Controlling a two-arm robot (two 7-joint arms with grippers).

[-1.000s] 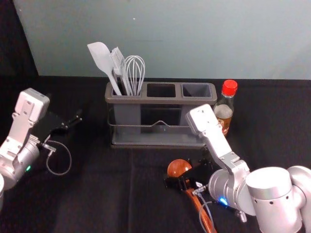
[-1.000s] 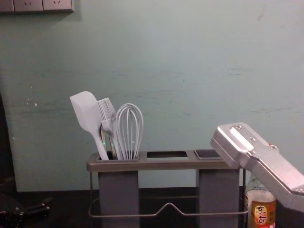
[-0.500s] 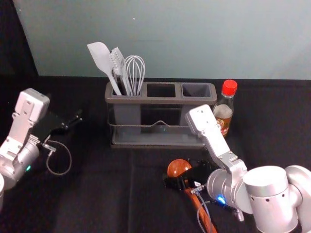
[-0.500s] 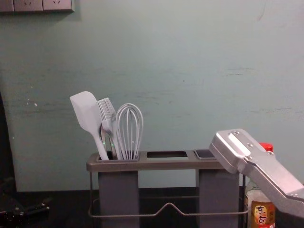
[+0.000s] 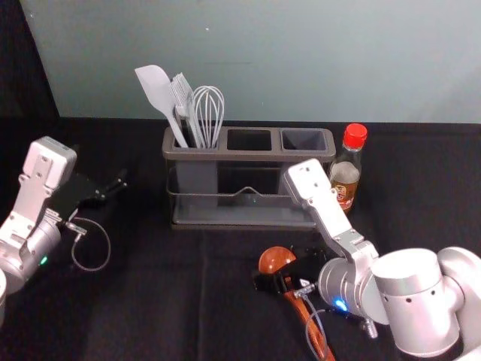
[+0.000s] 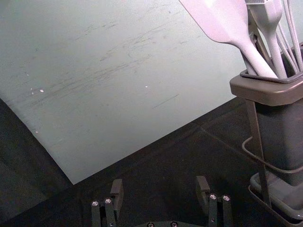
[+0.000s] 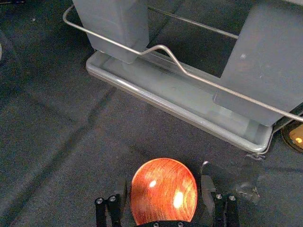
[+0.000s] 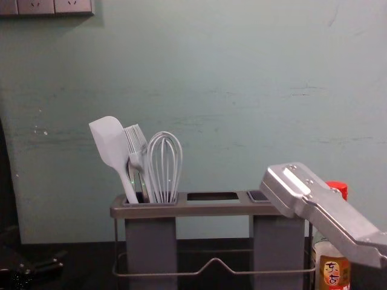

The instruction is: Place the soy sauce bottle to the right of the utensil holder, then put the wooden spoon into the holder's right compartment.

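Apparently at spoon pickup, needs to close the right gripper [image 7: 164,183], spread wide over the wooden spoon [image 5: 276,259], with wide-jawed left gripper [image 6: 159,183] idle at left.

So a pale spatula [image 8: 109,142], brush [image 8: 136,142] and whisk [image 8: 165,160] stood bunched together, spatula tipping left. Some sockets [image 8: 54,6] sat way up left on the scuffed wall [image 8: 242,90], and creased black cloth [image 5: 143,301] lay below.
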